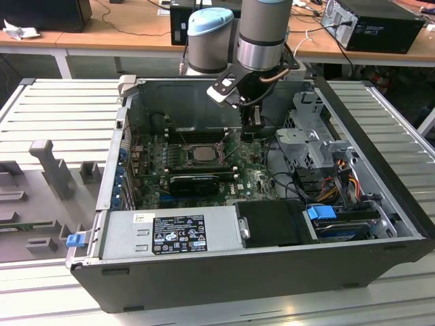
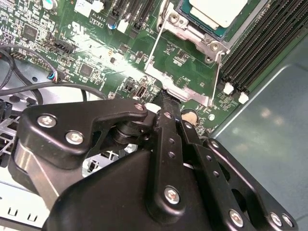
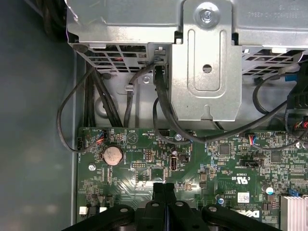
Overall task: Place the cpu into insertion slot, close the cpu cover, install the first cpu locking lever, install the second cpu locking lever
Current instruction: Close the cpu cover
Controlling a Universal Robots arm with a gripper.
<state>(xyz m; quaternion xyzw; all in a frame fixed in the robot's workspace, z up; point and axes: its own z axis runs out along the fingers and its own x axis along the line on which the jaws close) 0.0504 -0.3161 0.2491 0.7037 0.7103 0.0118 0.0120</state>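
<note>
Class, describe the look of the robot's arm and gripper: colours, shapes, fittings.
The arm is a grey metal cylinder with a pale blue joint cap beside it. The gripper is matte black, built of rounded linkage plates pinned with silver screws, narrowing to two slim flat fingers.
</note>
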